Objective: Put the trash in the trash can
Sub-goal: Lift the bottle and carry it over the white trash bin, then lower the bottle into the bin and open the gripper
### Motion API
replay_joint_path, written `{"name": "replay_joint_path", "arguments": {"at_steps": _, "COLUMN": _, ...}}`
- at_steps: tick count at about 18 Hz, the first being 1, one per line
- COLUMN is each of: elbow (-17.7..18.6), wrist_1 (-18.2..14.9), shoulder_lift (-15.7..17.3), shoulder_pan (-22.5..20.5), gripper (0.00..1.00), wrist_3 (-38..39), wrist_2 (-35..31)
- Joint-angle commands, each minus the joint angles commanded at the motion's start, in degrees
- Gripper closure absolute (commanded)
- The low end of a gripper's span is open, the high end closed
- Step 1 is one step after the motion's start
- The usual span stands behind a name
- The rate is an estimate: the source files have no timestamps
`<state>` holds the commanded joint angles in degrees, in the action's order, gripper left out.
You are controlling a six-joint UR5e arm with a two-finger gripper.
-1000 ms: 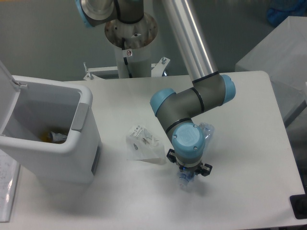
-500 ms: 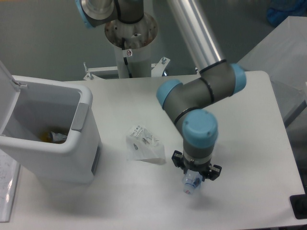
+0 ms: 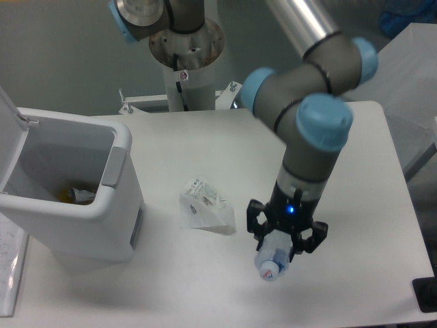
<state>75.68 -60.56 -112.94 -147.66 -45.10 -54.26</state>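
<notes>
A: Where is the crushed clear bluish plastic bottle with the white cap (image 3: 272,256)?

B: It sits in the black two-finger gripper (image 3: 285,240) at the end of the grey and light-blue arm (image 3: 315,137), over the front right part of the white table (image 3: 355,205). The fingers are clamped on the bottle's body, one on each side. The capped end points down and toward the camera, so the bottle hangs tilted.

A: Is it off the table?

B: It looks lifted, with a soft shadow on the tabletop below it, though from this angle I cannot be sure the cap is clear of the surface.

A: And the other piece?

B: The crumpled white-translucent plastic wrapper with small black print (image 3: 204,206) lies flat on the table, left of the gripper and apart from it, between the gripper and the bin. Nothing touches it.

A: The bin?

B: The large white boxy plastic trash can with rounded corners (image 3: 82,219) stands at the left edge of the table. Its grey handle (image 3: 113,167) is on the rim that faces the wrapper, and its hinged white lid (image 3: 10,137) stands open at the far left. Inside, at the bottom, there is something small with a bit of yellow (image 3: 74,195); I cannot tell what it is.

A: Anything behind?

B: The arm's round metal base on a white pedestal (image 3: 186,68), behind the far edge of the table.
</notes>
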Motion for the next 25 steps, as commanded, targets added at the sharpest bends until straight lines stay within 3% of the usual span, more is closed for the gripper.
{"name": "replay_joint_path", "arguments": {"at_steps": 5, "elbow": -4.83, "wrist_1": 0.00, "shoulder_lift": 0.79, "shoulder_pan": -0.26, "gripper": 0.38, "wrist_3": 5.45, "wrist_2": 14.94}}
{"name": "replay_joint_path", "arguments": {"at_steps": 8, "elbow": -5.19, "wrist_1": 0.00, "shoulder_lift": 2.55, "shoulder_pan": -0.09, "gripper": 0.38, "wrist_3": 5.81, "wrist_2": 23.12}}
{"name": "replay_joint_path", "arguments": {"at_steps": 12, "elbow": -5.81, "wrist_1": 0.00, "shoulder_lift": 4.57, "shoulder_pan": 1.05, "gripper": 0.38, "wrist_3": 6.16, "wrist_2": 28.76}}
{"name": "replay_joint_path", "arguments": {"at_steps": 18, "elbow": -3.53, "wrist_1": 0.00, "shoulder_lift": 9.93, "shoulder_pan": 6.67, "gripper": 0.37, "wrist_3": 8.09, "wrist_2": 30.44}}
{"name": "replay_joint_path", "arguments": {"at_steps": 25, "elbow": 4.11, "wrist_1": 0.35, "shoulder_lift": 13.89, "shoulder_pan": 13.61, "gripper": 0.37, "wrist_3": 7.48, "wrist_2": 30.35}}
